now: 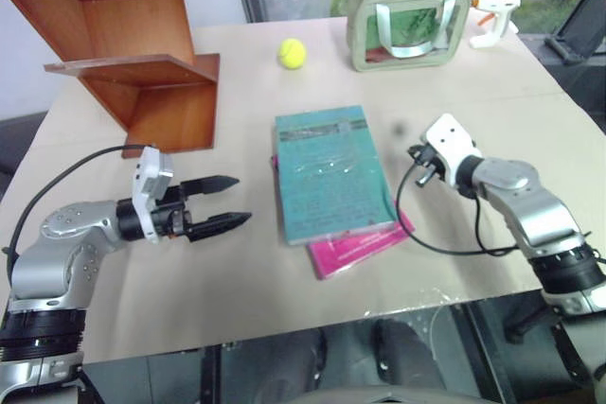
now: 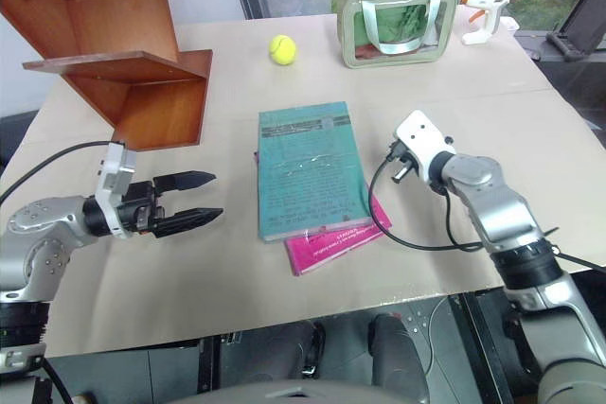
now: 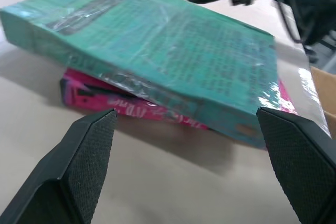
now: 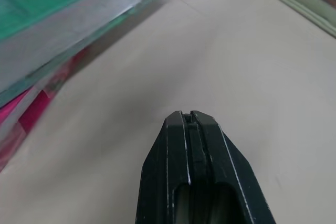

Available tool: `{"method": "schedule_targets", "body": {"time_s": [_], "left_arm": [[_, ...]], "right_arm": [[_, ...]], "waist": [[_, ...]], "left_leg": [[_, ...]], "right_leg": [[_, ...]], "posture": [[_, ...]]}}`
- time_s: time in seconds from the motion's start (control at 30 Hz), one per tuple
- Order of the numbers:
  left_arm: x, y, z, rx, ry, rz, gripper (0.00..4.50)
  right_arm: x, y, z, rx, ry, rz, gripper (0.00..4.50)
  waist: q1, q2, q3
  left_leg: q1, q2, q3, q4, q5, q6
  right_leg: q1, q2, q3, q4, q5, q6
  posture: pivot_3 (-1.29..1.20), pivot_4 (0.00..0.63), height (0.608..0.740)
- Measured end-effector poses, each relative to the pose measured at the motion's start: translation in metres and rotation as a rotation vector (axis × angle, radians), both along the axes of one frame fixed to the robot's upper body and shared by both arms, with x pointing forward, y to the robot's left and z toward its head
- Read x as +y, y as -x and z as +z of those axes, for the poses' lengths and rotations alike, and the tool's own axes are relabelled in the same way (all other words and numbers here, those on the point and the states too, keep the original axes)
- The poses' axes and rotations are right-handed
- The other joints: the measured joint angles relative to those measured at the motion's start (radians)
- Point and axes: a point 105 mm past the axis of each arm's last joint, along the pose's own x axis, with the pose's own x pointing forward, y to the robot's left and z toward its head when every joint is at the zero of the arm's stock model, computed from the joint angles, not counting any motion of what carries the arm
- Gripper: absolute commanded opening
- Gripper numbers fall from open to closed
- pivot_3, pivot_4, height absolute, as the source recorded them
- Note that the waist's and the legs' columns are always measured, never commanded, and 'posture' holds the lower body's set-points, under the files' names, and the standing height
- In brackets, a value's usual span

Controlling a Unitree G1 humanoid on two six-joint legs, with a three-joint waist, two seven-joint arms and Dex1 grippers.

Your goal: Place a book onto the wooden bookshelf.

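The book (image 1: pixel 329 175), teal with a dark title band at its far end, lies flat near the middle of the table (image 1: pixel 237 281), resting on top of a thinner pink book (image 1: pixel 355 251) whose corner sticks out at the book's near right side. The wooden bookshelf (image 1: pixel 133 54) stands at the table's far left corner, well apart from the book and to its far left. The left gripper (image 1: pixel 223 203) hovers just left of the book, fingers spread wide and pointed at the book's long edge, holding nothing. The right gripper (image 4: pixel 190 121) sits just right of the book, fingers pressed together and empty, tips over bare tabletop beside the book's edge. Beyond the book: a tennis ball (image 1: pixel 292 53), a green clear-sided pouch (image 1: pixel 409 24), and a white glue gun (image 1: pixel 496 16) farther right.
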Motion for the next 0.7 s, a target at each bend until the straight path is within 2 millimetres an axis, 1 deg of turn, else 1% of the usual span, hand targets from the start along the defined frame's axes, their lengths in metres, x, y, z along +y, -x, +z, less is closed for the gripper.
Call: {"method": "schedule_targets", "body": {"time_s": [0.03, 0.1, 0.23, 0.33, 0.53, 0.63, 0.7], "left_arm": [[0.001, 0.004, 0.003, -0.002, -0.001, -0.022, 4.50], [-0.001, 0.009, 0.007, -0.011, -0.001, -0.060, 4.50], [0.000, 0.015, 0.017, -0.039, -0.004, -0.092, 4.50], [-0.005, 0.020, 0.025, -0.084, -0.004, -0.138, 4.50], [-0.001, 0.024, 0.036, -0.170, -0.022, -0.155, 4.50], [0.000, 0.024, 0.036, -0.176, -0.023, -0.155, 4.50], [0.004, 0.023, 0.033, -0.168, -0.019, -0.139, 4.50]], "right_arm": [[0.009, -0.002, 0.000, -0.006, -0.002, 0.035, 0.02], [0.020, -0.002, 0.002, -0.017, -0.009, 0.085, 0.02], [0.031, 0.001, 0.002, -0.017, -0.026, 0.137, 0.02], [0.042, 0.004, 0.000, -0.008, -0.040, 0.179, 0.02], [0.055, 0.006, 0.001, -0.005, -0.054, 0.221, 0.02], [0.059, 0.008, 0.001, 0.000, -0.061, 0.237, 0.02], [0.066, 0.011, 0.001, 0.001, -0.076, 0.258, 0.02]], "waist": [[-0.004, 0.000, 0.000], [-0.005, 0.000, 0.000], [-0.007, 0.000, 0.000], [-0.008, 0.000, 0.000], [-0.016, 0.001, 0.000], [-0.017, 0.001, 0.000], [-0.018, 0.001, 0.000]], "left_leg": [[0.000, 0.000, 0.000, 0.000, 0.000, 0.000], [0.000, 0.001, 0.000, 0.000, 0.000, 0.000], [0.000, 0.000, 0.000, 0.000, 0.000, 0.000], [0.000, 0.000, 0.000, 0.001, 0.000, 0.000], [0.000, 0.001, 0.000, 0.001, 0.000, 0.000], [0.000, 0.001, 0.000, 0.001, 0.000, 0.000], [0.000, 0.001, 0.000, 0.001, 0.000, 0.000]], "right_leg": [[0.000, 0.001, 0.000, 0.000, 0.000, 0.000], [0.000, 0.001, 0.000, 0.001, 0.000, 0.000], [-0.001, 0.001, 0.000, 0.001, 0.000, 0.000], [-0.001, 0.001, 0.000, 0.002, 0.000, 0.000], [-0.002, 0.004, 0.001, 0.003, 0.000, 0.000], [-0.002, 0.004, 0.001, 0.003, 0.000, 0.000], [-0.002, 0.005, 0.001, 0.003, 0.000, 0.000]], "posture": [[0.00, 0.150, 0.740], [0.00, 0.150, 0.740], [0.00, 0.150, 0.740], [0.00, 0.150, 0.740], [0.00, 0.150, 0.740], [0.00, 0.150, 0.740], [0.00, 0.150, 0.740]]}}
